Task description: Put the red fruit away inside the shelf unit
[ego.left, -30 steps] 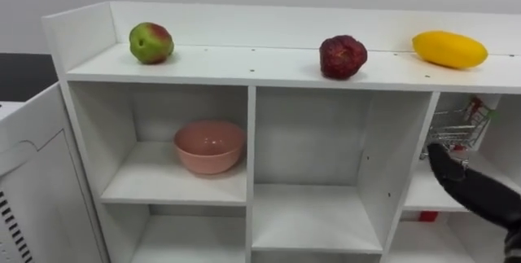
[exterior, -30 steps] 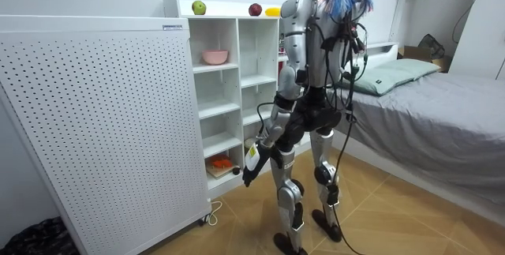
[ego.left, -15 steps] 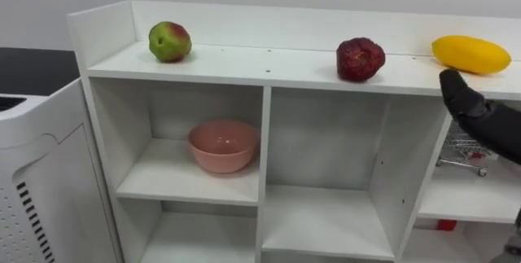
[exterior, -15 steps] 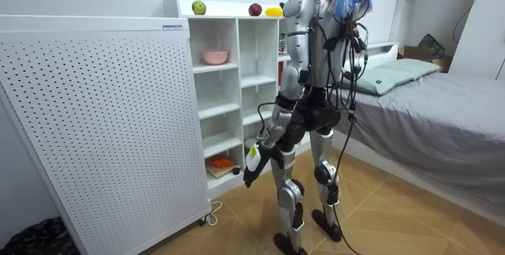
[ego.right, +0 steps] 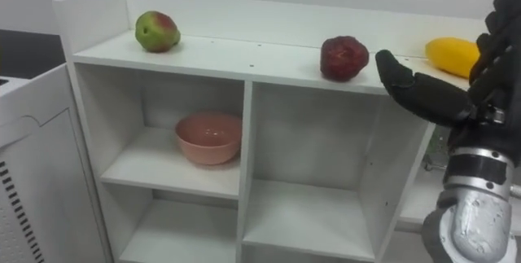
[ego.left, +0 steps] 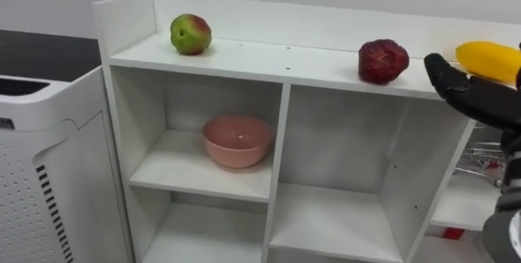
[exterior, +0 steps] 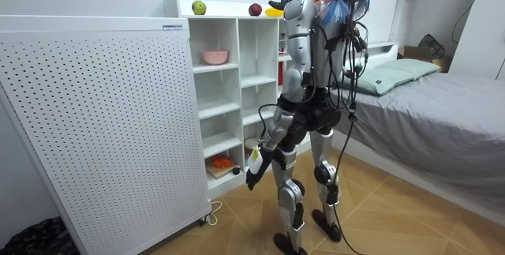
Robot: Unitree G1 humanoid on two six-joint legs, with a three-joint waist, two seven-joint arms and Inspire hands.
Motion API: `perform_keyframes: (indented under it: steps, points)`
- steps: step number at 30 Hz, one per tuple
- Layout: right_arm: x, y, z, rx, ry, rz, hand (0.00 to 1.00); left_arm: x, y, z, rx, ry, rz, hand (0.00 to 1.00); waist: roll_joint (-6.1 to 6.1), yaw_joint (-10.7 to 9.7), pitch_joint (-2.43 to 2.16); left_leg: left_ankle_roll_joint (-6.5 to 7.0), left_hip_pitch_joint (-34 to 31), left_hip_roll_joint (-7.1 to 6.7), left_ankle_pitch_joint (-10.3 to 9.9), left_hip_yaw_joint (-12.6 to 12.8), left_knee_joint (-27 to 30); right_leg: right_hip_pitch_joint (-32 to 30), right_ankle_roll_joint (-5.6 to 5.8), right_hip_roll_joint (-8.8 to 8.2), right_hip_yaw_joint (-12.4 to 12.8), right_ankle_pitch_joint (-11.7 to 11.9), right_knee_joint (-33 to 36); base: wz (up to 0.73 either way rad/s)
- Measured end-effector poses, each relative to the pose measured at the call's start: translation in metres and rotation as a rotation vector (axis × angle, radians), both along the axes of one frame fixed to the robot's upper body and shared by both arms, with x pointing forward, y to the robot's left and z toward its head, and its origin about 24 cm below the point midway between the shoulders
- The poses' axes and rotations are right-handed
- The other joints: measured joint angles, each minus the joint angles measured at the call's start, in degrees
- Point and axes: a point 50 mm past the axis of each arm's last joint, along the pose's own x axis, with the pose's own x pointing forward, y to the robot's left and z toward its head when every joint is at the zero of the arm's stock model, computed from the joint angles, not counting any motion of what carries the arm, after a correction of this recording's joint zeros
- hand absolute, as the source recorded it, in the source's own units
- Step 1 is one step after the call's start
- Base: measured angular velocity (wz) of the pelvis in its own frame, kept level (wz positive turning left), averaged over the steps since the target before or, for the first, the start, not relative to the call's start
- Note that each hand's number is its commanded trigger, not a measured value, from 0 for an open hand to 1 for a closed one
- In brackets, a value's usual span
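Fingers (ego.right: 505, 23) of the right hand (ego.right: 476, 92) are straight and spread apart, holding nothing, with the thumb reaching toward the robot's left. This hand is raised to the level of the closet's top shelf (ego.left: 269, 55), just in front of the yellow fruit (ego.left: 487, 59); the fingertips seem to overlap the fruit's right end, but contact cannot be confirmed. Just to the left of the thumb sits a dark red fruit (ego.left: 383, 60), and well apart at the far left end of the same shelf is a green and red apple (ego.left: 190, 34). All 3 fruits rest on top of the white closet (ego.left: 281, 141). In the upper left compartment below stands a pink bowl (ego.left: 237, 140). A small wire cart (ego.left: 487, 164) shows partly in the right compartment.

In the room view the robot stands upright facing the closet, with its left hand (exterior: 251, 178) hanging low beside its thigh; its fingers cannot be made out. A white perforated panel (exterior: 102, 121) stands on the room view's left and a bed (exterior: 434, 117) on its right.
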Motion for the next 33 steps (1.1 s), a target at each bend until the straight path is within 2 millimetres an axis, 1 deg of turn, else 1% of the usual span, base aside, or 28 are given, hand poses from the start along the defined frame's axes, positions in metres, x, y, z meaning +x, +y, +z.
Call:
perform_keyframes:
  steps: [5,9,13,18,20,22,24,25,29,33]
  points:
    - [0.003,0.002,0.002,-0.007,0.007,0.03,0.0,-0.001,0.002,0.0,0.009,0.014,0.004,0.0,-0.09,0.22,-0.06,0.0,-0.05,-0.06,0.0,-0.28,-0.03,0.08,0.0,0.0,-0.16,0.0,0.0,0.03]
    - [0.005,0.004,0.005,0.004,0.004,0.065,0.0,-0.002,0.003,0.0,0.012,0.017,0.005,0.0,-0.19,0.16,-0.16,-0.02,0.14,-0.08,0.01,-0.92,-0.03,0.5,0.0,-0.01,-1.4,0.0,-0.14,0.07]
    - [0.006,0.006,0.005,-0.016,0.013,0.104,0.0,-0.002,0.002,0.0,0.012,0.017,0.005,0.0,-0.3,0.16,-0.24,-0.09,0.13,-0.08,0.06,-1.41,-0.02,0.67,0.0,0.04,-1.53,0.0,-0.14,0.06]
    - [0.008,0.009,0.01,-0.041,0.011,0.141,0.0,-0.004,0.003,0.0,0.014,0.021,0.014,0.0,-0.33,0.31,-0.31,-0.11,0.17,-0.1,0.07,-1.31,0.01,0.89,0.0,0.05,-1.38,0.0,-0.13,0.0]
    - [0.008,0.007,0.012,-0.054,0.01,0.142,0.0,-0.005,0.005,0.001,0.018,0.019,0.023,0.0,-0.45,0.59,-0.39,-0.1,0.22,-0.1,0.07,-1.25,0.01,0.98,0.0,0.05,-1.33,0.0,-0.12,0.0]
    - [0.013,0.006,0.012,-0.047,0.024,0.161,0.0,-0.004,0.006,0.001,0.021,0.02,0.024,0.0,-0.53,0.7,-0.45,-0.1,0.36,-0.1,0.08,-1.41,0.01,1.12,0.0,0.05,-1.24,0.0,-0.12,0.0]
    - [0.019,-0.001,0.009,-0.031,0.065,0.175,0.0,-0.002,0.008,0.002,0.027,0.01,0.025,0.0,-0.83,1.33,-0.63,-0.09,0.32,-0.13,0.22,-1.39,-0.09,1.03,0.0,0.03,-1.1,0.0,-0.11,0.0]
    - [0.021,-0.001,0.007,-0.029,0.074,0.179,0.0,-0.001,0.009,0.002,0.03,0.005,0.029,0.0,-0.91,1.37,-0.66,-0.1,0.3,-0.13,0.27,-1.39,-0.13,1.01,0.0,0.03,-1.11,0.0,-0.11,0.0]
    - [0.028,-0.003,0.002,-0.077,0.15,0.202,0.0,0.001,0.012,0.004,0.028,0.011,0.01,0.0,-1.15,1.62,-0.52,-0.14,0.25,-0.12,0.41,-1.24,-0.16,0.98,0.0,0.02,-1.37,0.0,-0.12,0.0]
    - [0.031,-0.002,-0.004,-0.108,0.197,0.232,0.0,-0.001,0.014,0.004,0.017,0.038,0.012,0.0,-1.68,1.65,-0.2,-0.18,0.14,-0.11,0.5,-1.22,-0.14,0.9,0.0,0.02,-1.42,0.0,-0.12,0.0]
